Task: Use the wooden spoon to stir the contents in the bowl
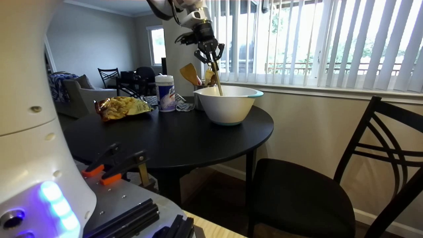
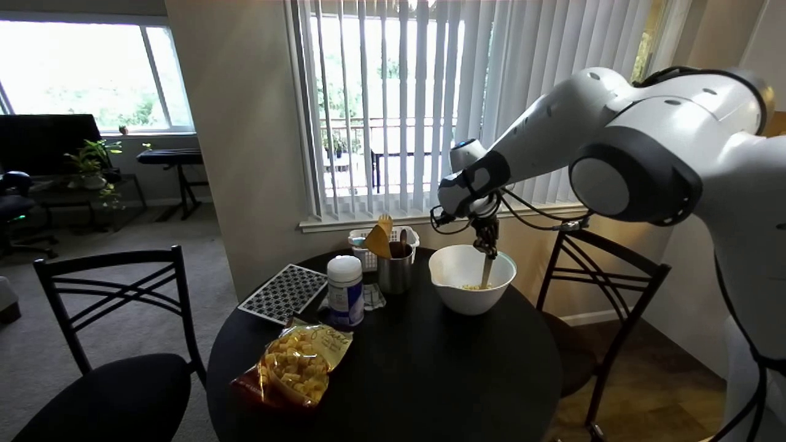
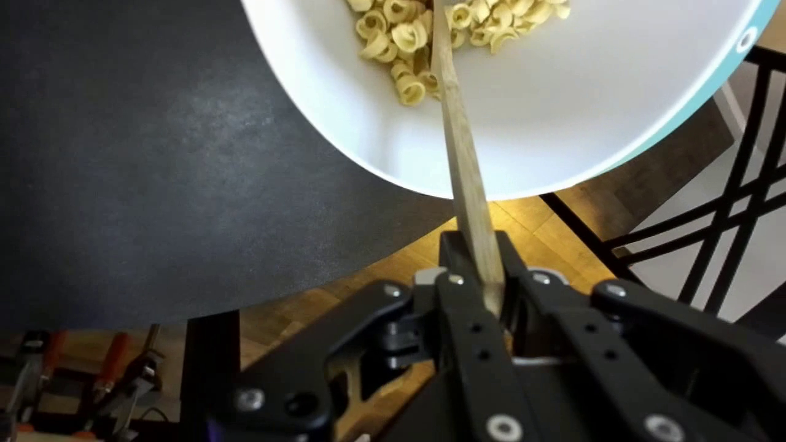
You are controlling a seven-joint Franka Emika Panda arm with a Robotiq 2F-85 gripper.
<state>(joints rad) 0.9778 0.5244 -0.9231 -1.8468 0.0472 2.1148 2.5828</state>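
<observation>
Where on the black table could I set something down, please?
In an exterior view, the widest bare patch of the black table lies between the snack bag, the bowl and the near edge. It is crowded at the back, where canister, utensil holder and white basket bunch; the tool holds the wooden spoon in the bowl.

No text is reading legibly: the white-capped canister (image 1: 166,94) is bearing lettering (too small to make out), and the glossy bag (image 2: 298,365) is showing blurred script.
</observation>
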